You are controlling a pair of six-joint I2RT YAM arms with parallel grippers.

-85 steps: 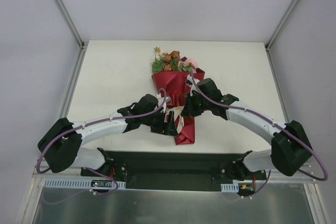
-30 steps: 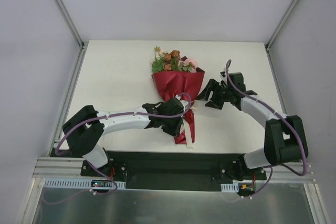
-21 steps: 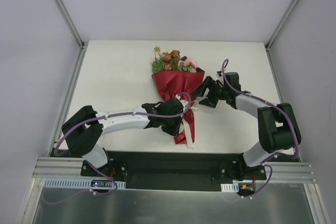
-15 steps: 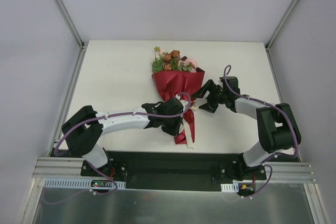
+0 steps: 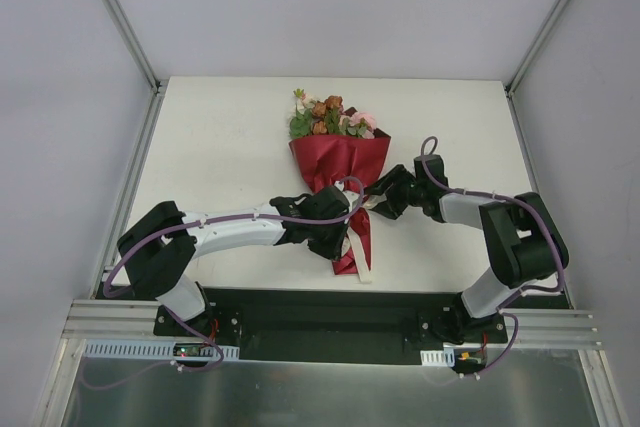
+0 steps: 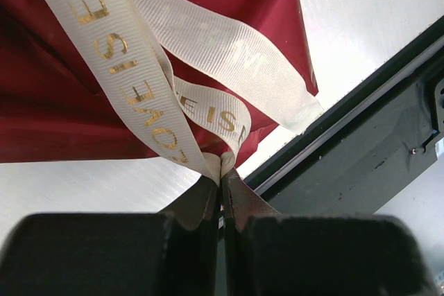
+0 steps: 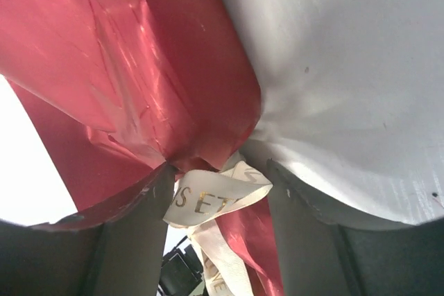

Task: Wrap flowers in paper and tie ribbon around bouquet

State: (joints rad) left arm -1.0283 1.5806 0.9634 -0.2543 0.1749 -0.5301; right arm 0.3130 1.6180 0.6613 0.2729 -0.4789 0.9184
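The bouquet (image 5: 338, 157) lies near the middle of the table (image 5: 220, 137), with the flowers (image 5: 328, 115) toward the far edge and the narrow tail of the red paper (image 7: 139, 67) toward the near edge. The left gripper (image 6: 223, 171) has its jaws pressed together on a fold of the cream ribbon (image 6: 132, 81). The right gripper (image 7: 218, 178) stands with its jaws apart, a small loop of ribbon between them at the pinched waist of the wrap. The step looks like tightening the tie. The right jaws should close on the loop alone, clear of the paper. Both ends are best drawn outward evenly and low over the table, so the knot seats at the waist without dragging the bouquet or tearing the thin sheet.
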